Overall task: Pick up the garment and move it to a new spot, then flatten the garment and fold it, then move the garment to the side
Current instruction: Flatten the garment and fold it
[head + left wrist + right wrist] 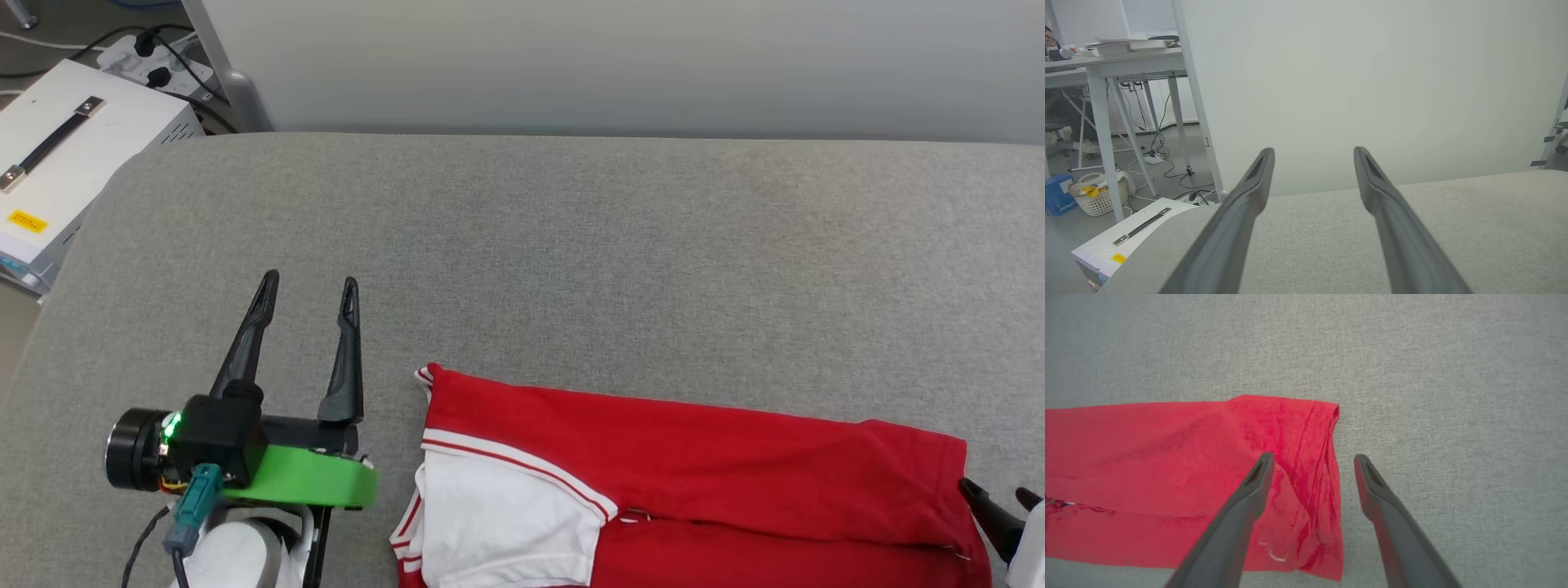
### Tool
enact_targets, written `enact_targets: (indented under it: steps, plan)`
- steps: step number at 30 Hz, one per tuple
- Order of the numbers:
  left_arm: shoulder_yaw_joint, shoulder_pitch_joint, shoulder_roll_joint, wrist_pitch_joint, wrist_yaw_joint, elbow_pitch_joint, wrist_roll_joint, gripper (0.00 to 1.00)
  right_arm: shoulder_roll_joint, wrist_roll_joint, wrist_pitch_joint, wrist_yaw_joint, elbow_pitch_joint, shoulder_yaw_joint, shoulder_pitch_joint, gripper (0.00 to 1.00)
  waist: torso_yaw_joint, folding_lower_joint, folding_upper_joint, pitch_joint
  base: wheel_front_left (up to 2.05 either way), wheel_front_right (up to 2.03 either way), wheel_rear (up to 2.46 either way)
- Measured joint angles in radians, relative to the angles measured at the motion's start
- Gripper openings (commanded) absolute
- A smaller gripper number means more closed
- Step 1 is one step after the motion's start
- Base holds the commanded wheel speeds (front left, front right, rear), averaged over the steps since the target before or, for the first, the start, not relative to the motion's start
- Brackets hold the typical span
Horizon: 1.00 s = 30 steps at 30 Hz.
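The garment [694, 474] lies folded in a long red band on the grey table [571, 245], low in the head view, a white sleeve with striped trim at its left end. My left gripper [309, 284] stands open to the left of it, clear of the cloth, nothing between its fingers; the left wrist view has the open gripper [1312, 153] over bare table. My right gripper [994, 494] is at the garment's right end. In the right wrist view the gripper [1312, 459] is open above the garment's red hem [1306, 457], one finger over cloth, the other over table.
A white box with a black handle [57, 155] sits off the table's far left corner, beside a power strip and cables [155, 57]. A pale wall panel [620, 65] runs along the table's far edge. Desks and a laundry basket [1096, 198] stand on the floor at left.
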Motion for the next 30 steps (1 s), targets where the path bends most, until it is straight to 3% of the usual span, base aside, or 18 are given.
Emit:
enact_targets:
  steps: [13, 19, 30]
  plan:
    - [0.114, 0.039, -0.095, 0.0, -0.125, 0.086, 0.129, 1.0, 0.063, 0.007, 0.026, 0.0, 0.141, -0.067, -0.008, 1.0, 0.022, 0.0, 0.0, 0.061, 0.0, 0.0, 0.0]
    - [0.152, 0.039, -0.133, 0.0, -0.166, 0.091, 0.166, 1.0, 0.073, 0.071, 0.038, -0.001, 0.191, -0.081, -0.042, 1.0, 0.038, 0.0, -0.0001, 0.076, 0.0, 0.0, 0.0]
    - [0.199, 0.039, -0.174, 0.0, -0.222, 0.11, 0.202, 1.0, 0.073, 0.152, 0.063, -0.002, 0.236, -0.013, -0.055, 1.0, 0.044, 0.0, 0.0, 0.075, 0.0, 0.0, 0.0]
